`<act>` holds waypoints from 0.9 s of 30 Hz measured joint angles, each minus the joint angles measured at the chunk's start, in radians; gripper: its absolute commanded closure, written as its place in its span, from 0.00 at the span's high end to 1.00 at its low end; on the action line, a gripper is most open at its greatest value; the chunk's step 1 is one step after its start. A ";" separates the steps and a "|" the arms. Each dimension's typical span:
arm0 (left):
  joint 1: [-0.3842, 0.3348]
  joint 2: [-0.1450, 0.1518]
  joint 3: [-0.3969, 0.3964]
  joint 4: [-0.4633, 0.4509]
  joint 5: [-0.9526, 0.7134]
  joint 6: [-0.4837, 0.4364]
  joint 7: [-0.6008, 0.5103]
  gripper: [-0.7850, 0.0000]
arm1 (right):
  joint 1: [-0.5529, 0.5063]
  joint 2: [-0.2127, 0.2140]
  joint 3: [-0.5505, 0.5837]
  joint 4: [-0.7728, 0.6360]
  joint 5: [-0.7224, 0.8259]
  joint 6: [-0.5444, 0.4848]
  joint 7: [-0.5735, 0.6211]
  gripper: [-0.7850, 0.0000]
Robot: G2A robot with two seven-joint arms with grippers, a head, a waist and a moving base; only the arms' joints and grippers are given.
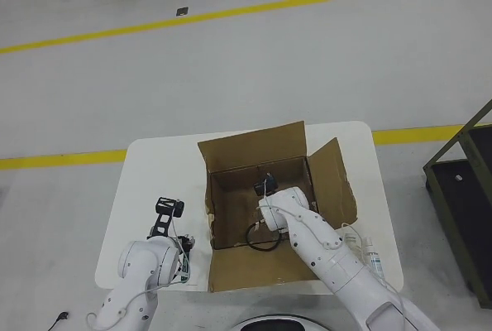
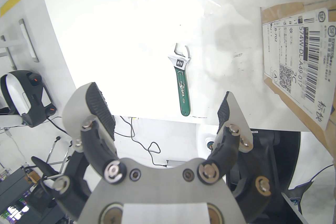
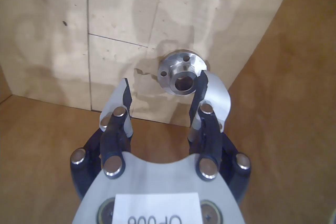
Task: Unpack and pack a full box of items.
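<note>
Steel flange [image 3: 182, 75]: heavy, rigid, slick; lies on cardboard box [image 1: 254, 149] floor, frame centre. Probably best gripped across the raised hub. Right tool [image 3: 164, 82] spread beside it; left tool [image 2: 160, 92] released above bench [image 2: 118, 25].

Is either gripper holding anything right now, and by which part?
Nothing. Left gripper open near the green-handled adjustable wrench; right gripper open beside the round steel flange.

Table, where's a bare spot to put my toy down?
The far left part of the table, between its edge and the box, is bare. Nearer, the wrench and the left arm crowd it; right of the box, flaps and a bottle do.
</note>
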 measured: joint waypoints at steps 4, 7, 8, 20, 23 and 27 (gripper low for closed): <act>0.000 0.000 0.000 0.000 0.000 0.000 0.000 1.00 | -0.013 0.002 0.026 -0.030 0.028 -0.031 -0.010 0.54; 0.000 0.000 0.000 0.000 0.000 0.000 0.000 1.00 | -0.022 0.005 0.041 -0.048 0.025 -0.042 -0.008 0.60; 0.000 0.000 0.000 0.000 0.000 0.000 0.000 1.00 | -0.024 0.006 0.042 -0.052 0.014 -0.041 -0.005 0.64; 0.000 0.000 0.000 0.000 0.000 0.000 0.000 1.00 | -0.035 0.001 0.034 -0.043 -0.126 -0.008 0.029 0.42; 0.000 0.000 0.000 0.000 0.000 0.000 0.000 1.00 | -0.028 -0.006 0.032 -0.012 -0.120 -0.012 0.018 0.42; 0.000 0.000 0.000 0.000 0.000 0.000 0.000 1.00 | -0.019 -0.016 0.029 0.011 -0.106 -0.019 0.012 0.44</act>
